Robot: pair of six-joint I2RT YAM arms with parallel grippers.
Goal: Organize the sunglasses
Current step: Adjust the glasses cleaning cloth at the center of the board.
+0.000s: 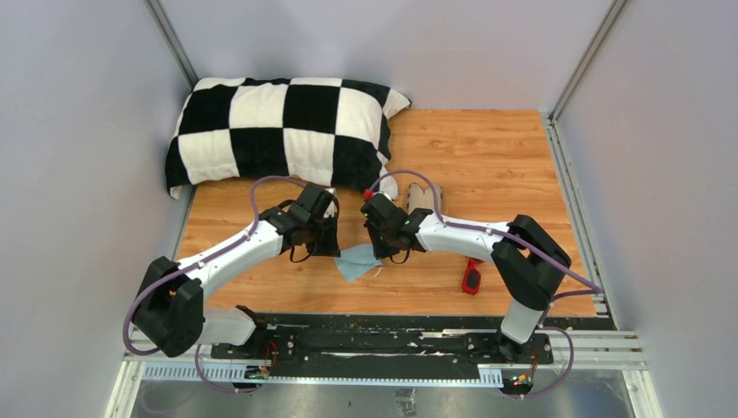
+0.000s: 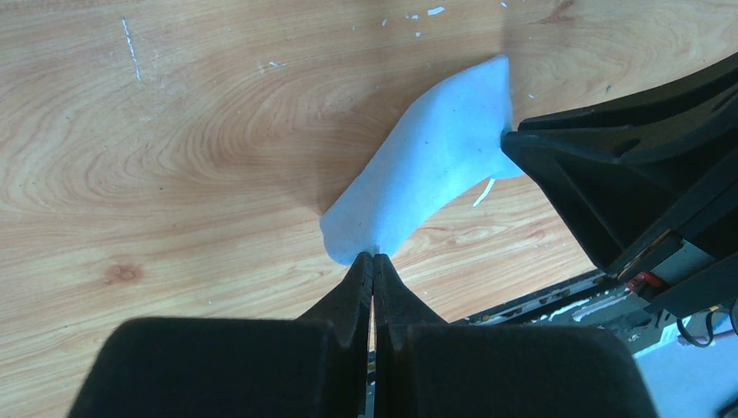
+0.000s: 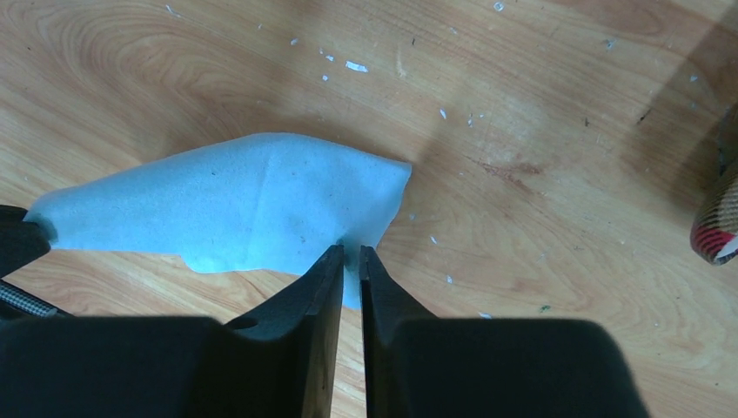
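Note:
The red sunglasses (image 1: 472,278) lie on the wooden table at the front right, near the right arm's elbow, apart from both grippers. My left gripper (image 1: 326,246) is shut on one corner of the light blue cloth (image 1: 358,262); the left wrist view shows its tips (image 2: 374,258) pinching the cloth (image 2: 431,165). My right gripper (image 1: 389,250) is nearly shut at the opposite end, its tips (image 3: 350,252) not yet gripping the cloth (image 3: 244,200). The cloth slopes down from the left gripper toward the right one.
A black and white checkered pillow (image 1: 283,131) lies at the back left. The beige plaid case (image 1: 425,198) lies behind the right gripper; its end shows in the right wrist view (image 3: 719,218). A black rail (image 1: 383,335) runs along the near edge.

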